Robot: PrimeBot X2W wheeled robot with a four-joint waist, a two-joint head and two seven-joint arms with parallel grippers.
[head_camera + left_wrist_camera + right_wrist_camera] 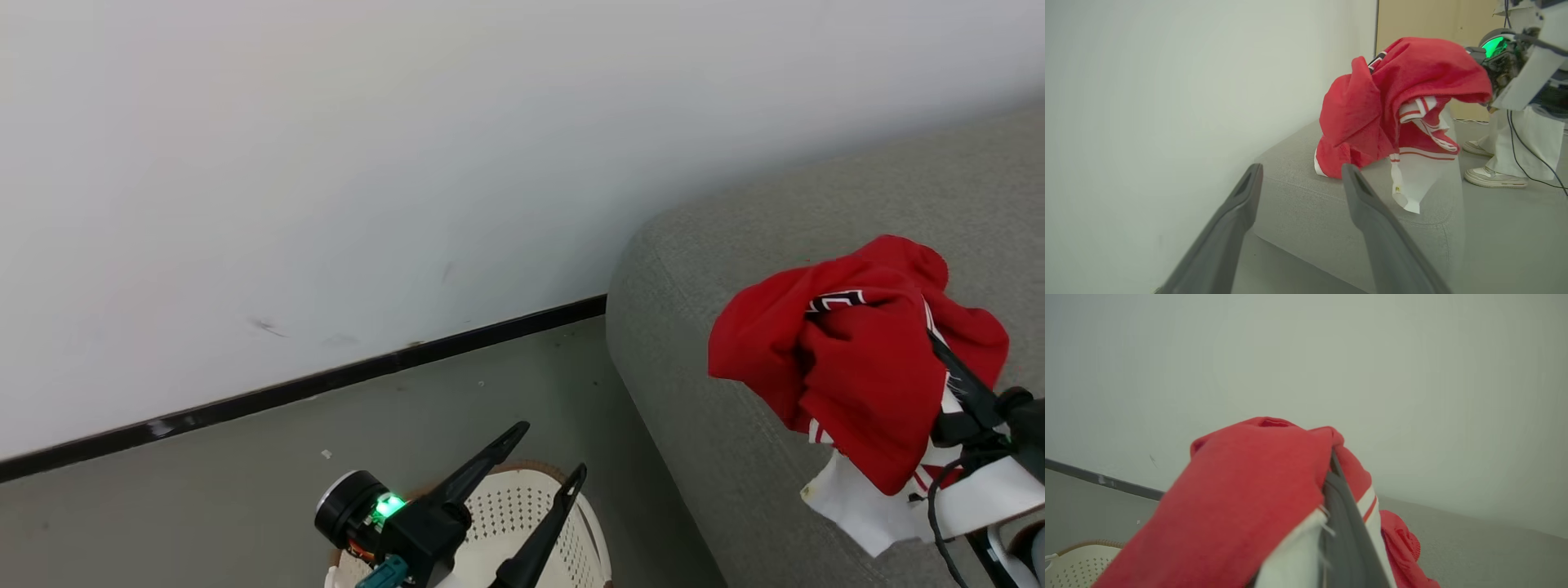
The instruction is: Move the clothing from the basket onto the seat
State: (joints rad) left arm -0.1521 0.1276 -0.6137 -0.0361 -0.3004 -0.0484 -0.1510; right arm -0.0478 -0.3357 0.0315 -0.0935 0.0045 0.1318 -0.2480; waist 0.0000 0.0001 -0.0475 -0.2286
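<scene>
The red clothing [849,359] with white trim hangs bunched from my right gripper [939,347], which is shut on it above the grey-green seat [735,245]. In the left wrist view the clothing's [1392,102] lower folds touch the seat [1323,208], and a white panel dangles over its front edge. Red fabric [1241,506] drapes over the shut right gripper [1336,469] in the right wrist view. My left gripper [549,451] stands open and empty over the cream basket [510,510] on the floor. Its spread fingers [1249,192] point toward the seat.
A white wall with a dark baseboard [286,392] runs behind the basket and the seat. A person's feet in white shoes [1494,177] stand on the floor beyond the seat's far end. The basket's rim [1077,559] shows at the lower left of the right wrist view.
</scene>
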